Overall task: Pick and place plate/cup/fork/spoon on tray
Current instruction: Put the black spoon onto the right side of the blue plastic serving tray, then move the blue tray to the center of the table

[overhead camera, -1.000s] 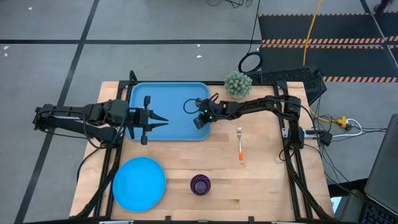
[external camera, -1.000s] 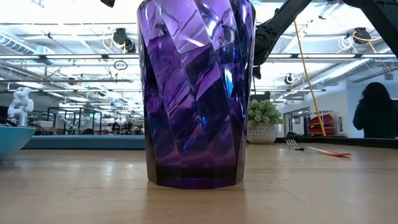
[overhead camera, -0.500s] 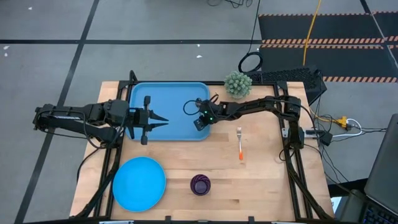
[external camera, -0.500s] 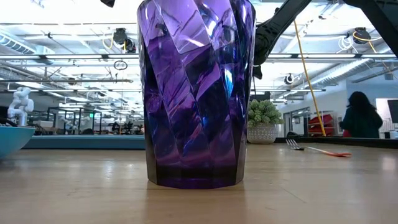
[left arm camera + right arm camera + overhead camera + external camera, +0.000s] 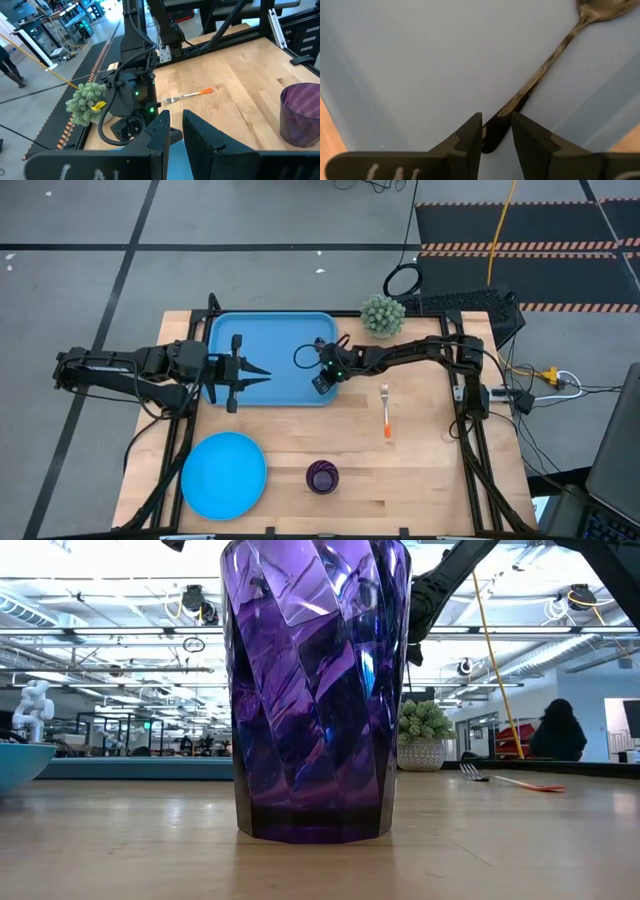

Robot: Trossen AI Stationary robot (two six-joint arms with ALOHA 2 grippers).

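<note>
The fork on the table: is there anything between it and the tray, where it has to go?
Nothing visible lies on the wood between the fork and the tray. Only the right pincer hangs over the tray's near right corner, by the spoon, on the side the fork would come from.

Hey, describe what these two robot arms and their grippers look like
Both arms are dark, jointed and slim. The left gripper has two black tapered fingers. The right gripper has matching dark fingers, small green lights on its wrist and a looping black cable beside it.
</note>
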